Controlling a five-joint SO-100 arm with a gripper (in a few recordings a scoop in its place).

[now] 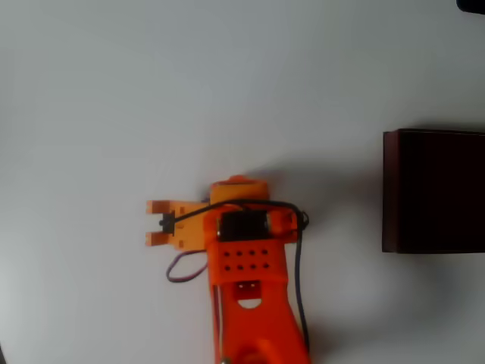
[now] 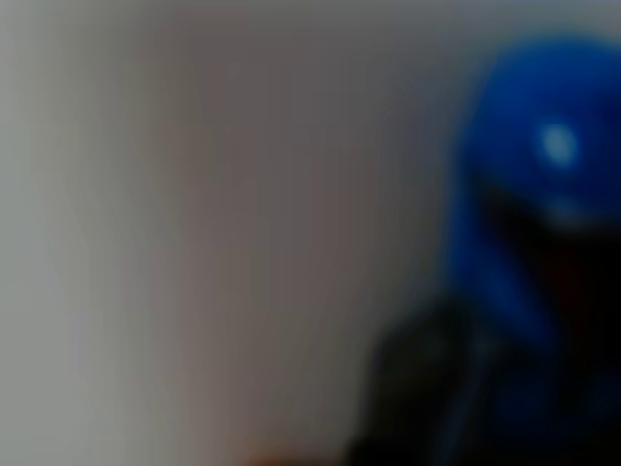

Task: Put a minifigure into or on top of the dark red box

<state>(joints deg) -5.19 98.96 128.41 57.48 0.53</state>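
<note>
**Figure at the end effector, box well off to the right**

A plain white table (image 1: 114,91) fills the overhead view, bare apart from the arm and the box. In the wrist view the minifigure (image 2: 543,194) sits very close to the lens at the right, badly blurred: a rounded blue head end with a bright glint, a darker body below it. That closeness suggests it lies at or between the fingers, though contact cannot be made out. In the overhead view the orange end effector (image 1: 158,222) points almost straight down with its fingers hidden under the wrist; whether they pinch the figure I cannot tell.

The step in hand looks like the grasp, or the moment just after it. The dark red box (image 1: 432,189) stands at the right edge, well apart from the arm and on the opposite side from where the wrist camera's mount sticks out. The next move, I judge, calls for a secure hold, a lift, then a wide swing rightward over the box's near wall.

Nothing lies between arm and box. The arm's own black cable (image 1: 299,265) loops beside the wrist and could drag during the turn.
</note>
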